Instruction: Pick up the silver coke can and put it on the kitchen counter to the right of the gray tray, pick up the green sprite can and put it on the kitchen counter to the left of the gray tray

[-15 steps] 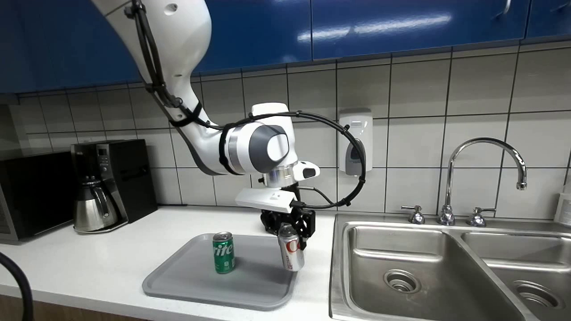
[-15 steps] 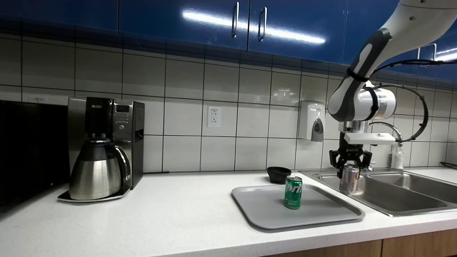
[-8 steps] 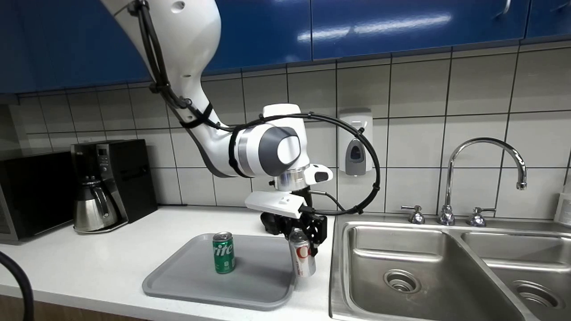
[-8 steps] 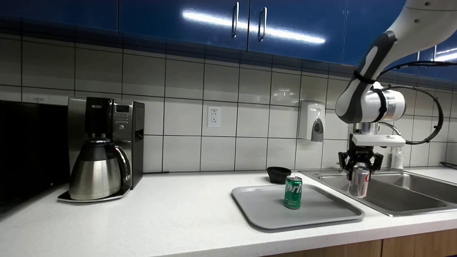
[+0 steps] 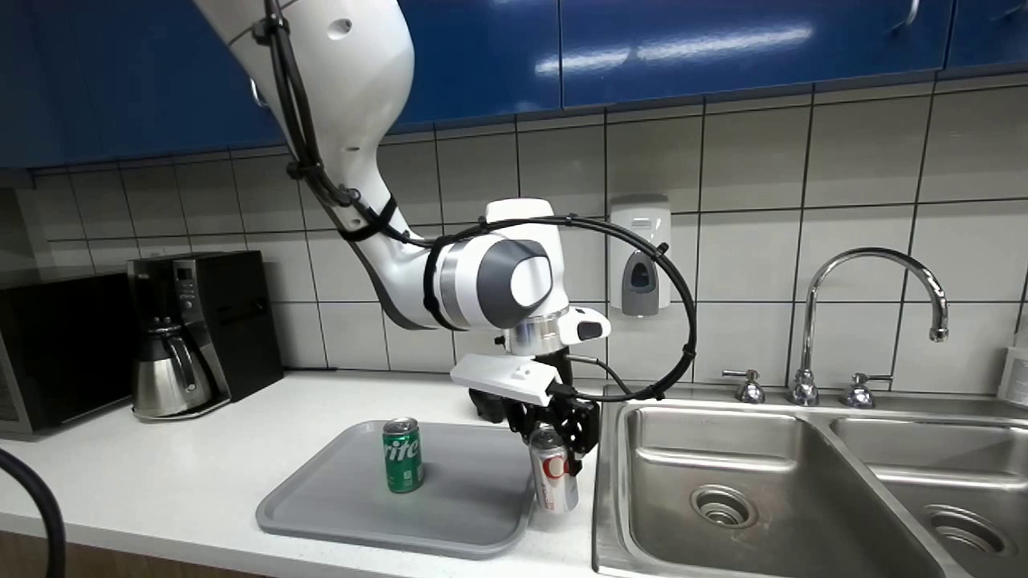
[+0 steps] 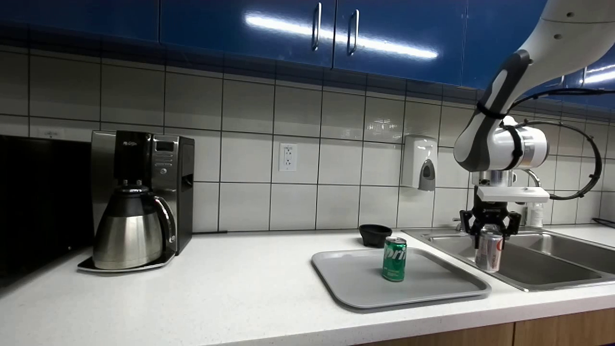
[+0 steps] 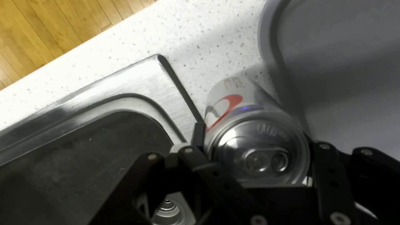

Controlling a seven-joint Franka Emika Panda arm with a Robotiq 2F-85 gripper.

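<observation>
Nearest, in the wrist view, the gripper (image 7: 254, 140) is clamped on the tilted silver coke can (image 7: 256, 125), over the kitchen counter (image 7: 215, 40) between the gray tray (image 7: 337, 31) and the sink (image 7: 150, 75); its underside is hidden, so contact cannot be told; the frame cuts off the gray tray. In both exterior views the green sprite can (image 6: 394, 262) stands upright on it; farther back, the gripper partly hides a black cup (image 5: 486, 405).
</observation>
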